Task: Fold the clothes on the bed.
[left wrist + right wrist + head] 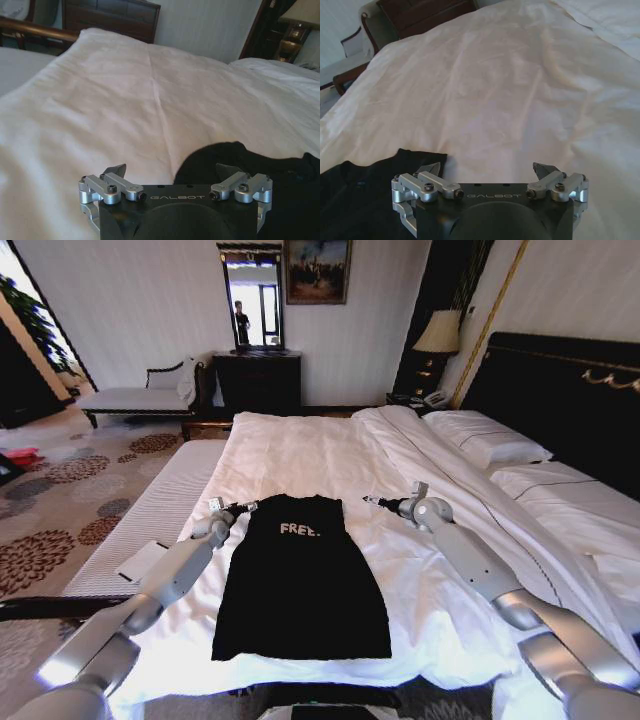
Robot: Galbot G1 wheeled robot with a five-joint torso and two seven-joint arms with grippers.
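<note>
The clothes, one black T-shirt (300,580) with white "FREE" lettering, lie flat on the bed's white duvet (300,445), collar end away from me. No sleeves stick out and its sides run nearly straight. My left gripper (243,506) hovers open at the shirt's far left corner; in the left wrist view the gripper (172,167) has the black fabric (280,180) beside one finger. My right gripper (372,501) is open just off the far right corner; in the right wrist view the gripper (486,166) has the shirt's edge (355,195) by one finger.
White pillows (490,445) lie against the dark headboard (560,390) on the right. A pale cushioned bench (150,515) runs along the bed's left side. A dark dresser with mirror (258,375), a chaise (140,395) and a lamp (437,332) stand beyond.
</note>
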